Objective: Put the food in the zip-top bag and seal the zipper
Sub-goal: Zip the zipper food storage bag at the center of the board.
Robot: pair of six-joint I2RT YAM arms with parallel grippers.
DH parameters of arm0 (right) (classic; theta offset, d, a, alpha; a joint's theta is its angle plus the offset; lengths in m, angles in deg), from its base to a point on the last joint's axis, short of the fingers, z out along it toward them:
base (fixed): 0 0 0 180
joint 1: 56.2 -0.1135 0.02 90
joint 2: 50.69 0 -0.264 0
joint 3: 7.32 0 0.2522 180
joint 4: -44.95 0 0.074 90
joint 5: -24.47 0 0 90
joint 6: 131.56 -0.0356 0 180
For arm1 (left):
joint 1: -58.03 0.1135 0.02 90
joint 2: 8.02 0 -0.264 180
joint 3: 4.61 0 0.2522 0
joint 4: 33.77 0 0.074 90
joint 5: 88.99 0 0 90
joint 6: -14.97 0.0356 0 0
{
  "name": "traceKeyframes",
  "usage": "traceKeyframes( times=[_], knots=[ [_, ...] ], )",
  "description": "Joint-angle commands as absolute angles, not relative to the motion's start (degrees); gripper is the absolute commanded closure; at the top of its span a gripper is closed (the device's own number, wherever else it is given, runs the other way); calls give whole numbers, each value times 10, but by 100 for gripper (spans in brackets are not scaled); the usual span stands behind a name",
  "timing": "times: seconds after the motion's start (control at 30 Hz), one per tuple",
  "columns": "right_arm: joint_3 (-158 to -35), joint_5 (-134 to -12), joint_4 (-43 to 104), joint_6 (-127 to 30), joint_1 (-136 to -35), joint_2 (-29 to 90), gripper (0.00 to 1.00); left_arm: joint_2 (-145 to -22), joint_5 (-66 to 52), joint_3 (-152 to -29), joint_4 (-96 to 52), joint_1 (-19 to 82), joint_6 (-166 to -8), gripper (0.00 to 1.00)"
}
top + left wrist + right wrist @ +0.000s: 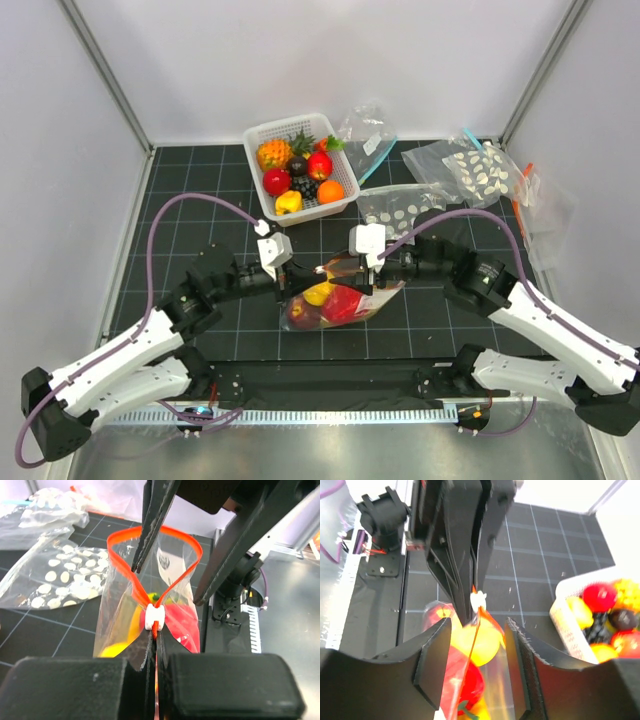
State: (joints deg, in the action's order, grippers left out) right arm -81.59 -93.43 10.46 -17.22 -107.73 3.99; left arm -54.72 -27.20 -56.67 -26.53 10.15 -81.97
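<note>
Left fingers (220, 685) are clenched on the zipper (186, 572) just behind its white slider (154, 617), likely anchoring that end for sealing. Right fingers (432, 665) are spread apart either side of the strip, gripping nothing. The bag (340, 300) hangs above the tabletop (200, 200) between the arms. Fruit (182, 625) is inside and the mouth is looped apart, so it is not yet sealed.

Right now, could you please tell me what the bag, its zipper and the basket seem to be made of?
Bag: thin clear plastic film, glossy, crinkled, fruit showing through. Zipper: orange-red plastic strip, smooth, bending in a loop. Basket: white plastic, probably rigid, slotted walls.
</note>
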Motion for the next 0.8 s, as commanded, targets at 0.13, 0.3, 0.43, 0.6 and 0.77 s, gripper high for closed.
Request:
traceKeyframes(
  times=[0.13, 0.3, 0.43, 0.6, 0.77],
  knots=[
    [-881, -984, 75, -147, -1081, 78, 49, -550, -317, -607, -265, 102, -807, 100],
    [-886, -984, 78, -150, -1081, 92, 53, -552, -321, -619, -249, 101, -803, 100],
    [-888, -988, 79, -153, -1081, 99, 55, -551, -314, -620, -244, 102, -801, 100],
    [-889, -986, 83, -155, -1086, 103, 60, -554, -314, -621, -241, 102, -800, 100],
    [-890, -982, 86, -159, -1088, 107, 63, -557, -311, -627, -232, 102, -795, 100]
  ],
)
